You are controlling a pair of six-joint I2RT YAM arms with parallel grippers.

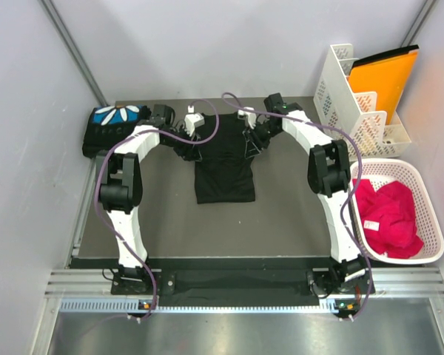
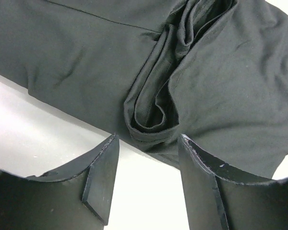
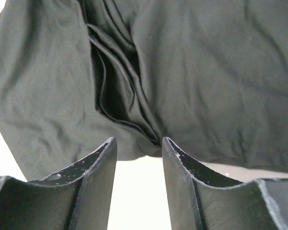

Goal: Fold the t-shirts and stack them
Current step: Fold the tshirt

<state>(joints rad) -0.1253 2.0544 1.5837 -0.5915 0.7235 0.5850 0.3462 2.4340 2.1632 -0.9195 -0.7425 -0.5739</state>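
Observation:
One black t-shirt (image 1: pixel 223 177) lies in the middle of the dark mat, spread out, with its bunched upper end between the two arms. A second, folded t-shirt (image 1: pixel 112 124), showing a blue print with white petals, rests at the back left corner. My left gripper (image 1: pixel 194 137) hangs over the spread shirt's upper left. In the left wrist view it (image 2: pixel 148 139) is open, a rolled cloth fold (image 2: pixel 151 112) just ahead of its tips. My right gripper (image 1: pixel 250 133) is over the upper right. Its wrist view shows it (image 3: pixel 139 141) open and empty before a deep crease (image 3: pixel 115 96).
A white basket (image 1: pixel 429 222) holding red cloth (image 1: pixel 388 214) stands at the right edge. At the back right is a white file rack (image 1: pixel 355 103) with an orange folder (image 1: pixel 381 78). Grey walls close in on both sides.

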